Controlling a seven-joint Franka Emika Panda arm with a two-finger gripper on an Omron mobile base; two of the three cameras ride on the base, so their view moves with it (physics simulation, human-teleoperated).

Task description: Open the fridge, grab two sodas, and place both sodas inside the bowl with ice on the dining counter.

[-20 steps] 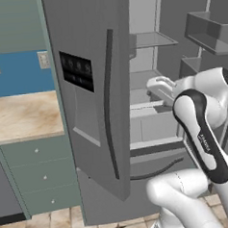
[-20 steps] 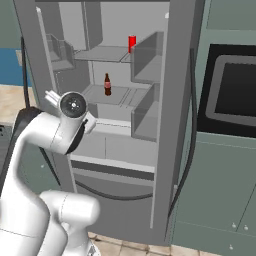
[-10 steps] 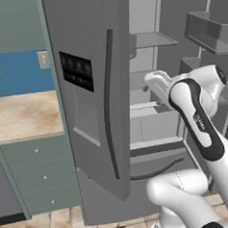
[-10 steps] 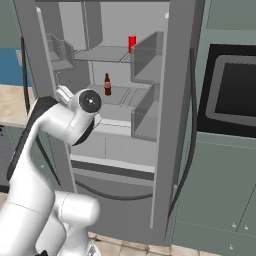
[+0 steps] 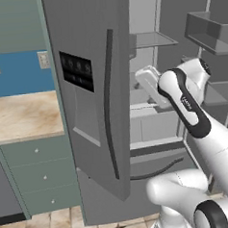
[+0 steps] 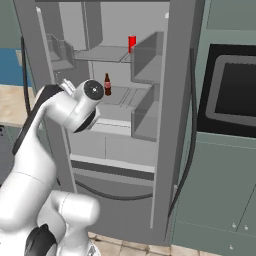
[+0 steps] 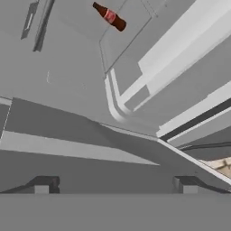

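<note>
A: Where are the sodas placed, relative to the fridge?

B: Both are seen inside the fridge, whose doors are already swung open. The red can is stood on the upper shelf, at its right end, beside a door bin. The brown bottle is stood upright on the shelf below, to the left of the can and well apart from it. In the hand view the bottle is seen lying slantwise, far off at the top, but that is put down to the roll of the camera.

A: And the gripper?

B: Its fingers are spread wide and nothing is held between them. It is pointed into the fridge, well short of either soda.

A: How are the sodas expected to handle?

B: Both are judged light and rigid, with smooth, probably slippery sides. The bottle is tall and narrow, so it may be tipped by a glancing touch; it is best taken around the wider body, below the neck. The can is best clasped at mid-height across its width.

A: Can any writing be read?

B: None. A red label band with a pale mark is made out on the bottle, but it is too small to be read. No lettering can be told on the can.
</note>
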